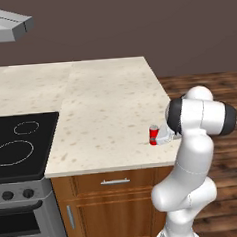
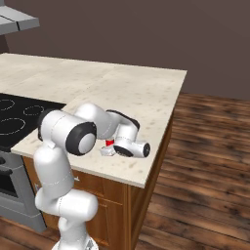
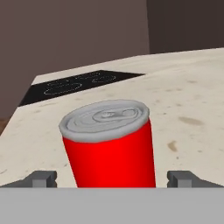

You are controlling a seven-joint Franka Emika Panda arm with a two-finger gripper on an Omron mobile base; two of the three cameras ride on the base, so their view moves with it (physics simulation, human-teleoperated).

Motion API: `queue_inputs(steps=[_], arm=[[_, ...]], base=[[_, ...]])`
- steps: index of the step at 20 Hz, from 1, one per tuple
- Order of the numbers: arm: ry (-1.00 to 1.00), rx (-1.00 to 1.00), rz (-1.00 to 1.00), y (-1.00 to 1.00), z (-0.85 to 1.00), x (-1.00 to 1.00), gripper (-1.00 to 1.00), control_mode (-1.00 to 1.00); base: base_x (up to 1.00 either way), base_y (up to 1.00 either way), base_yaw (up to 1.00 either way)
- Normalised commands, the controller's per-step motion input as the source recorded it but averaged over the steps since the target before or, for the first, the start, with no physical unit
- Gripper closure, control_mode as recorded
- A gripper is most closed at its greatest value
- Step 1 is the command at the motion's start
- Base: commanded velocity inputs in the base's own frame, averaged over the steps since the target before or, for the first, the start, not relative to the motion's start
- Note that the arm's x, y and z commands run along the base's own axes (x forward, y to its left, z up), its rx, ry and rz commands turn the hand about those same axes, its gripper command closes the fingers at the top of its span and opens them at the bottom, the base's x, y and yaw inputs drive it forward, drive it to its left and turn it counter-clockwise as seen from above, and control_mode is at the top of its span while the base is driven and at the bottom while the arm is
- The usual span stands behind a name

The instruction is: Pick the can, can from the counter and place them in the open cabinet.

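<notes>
Left base view, from left: grey hood (image 1: 6, 25) at 10 o'clock corner, black stove (image 1: 22, 145) at 8 o'clock beside counter (image 1: 104, 99). Below counter edge, drawer w/ silver handle (image 1: 115, 181). Red can (image 1: 153, 134) upright on counter, near front edge, at abt 4 o'clock of the slab. Just right of can, gripper (image 1: 163, 136), low over counter, mostly hidden by arm (image 1: 193, 150). Wood floor (image 1: 213, 84) at 3 o'clock.

Right base view, from left: hood (image 2: 17, 19) at 10 o'clock, stove (image 2: 19, 114) at 9 o'clock, then arm (image 2: 68, 146) bent down over front of counter (image 2: 127, 88). Only small red part of can (image 2: 110, 142) seen, behind white hand. Gripper (image 2: 108, 150) at can, low. Floor (image 2: 210, 161) at 3 o'clock.

Hand view, from left: one dark fingertip (image 3: 41, 178) at 8 o'clock, can (image 3: 109, 148) in centre w/ silver top, other fingertip at 4 o'clock. Gripper (image 3: 111, 179) jaws wide apart, one each side of can, gap visible on both sides, not touching it. Can looks tilted here; camera is rolled. Stove (image 3: 78, 85) behind can at 11 o'clock, on far part of counter (image 3: 188, 105).
</notes>
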Motion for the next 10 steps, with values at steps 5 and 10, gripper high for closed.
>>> queue_inputs(steps=[5,10], arm=[[0.00,0.02,0.00,0.04,0.00,0.00,1.00,-1.00],[0.00,0.00,0.00,0.00,0.00,0.02,1.00,-1.00]], base=[[0.00,0.00,0.00],[0.00,0.00,0.00]])
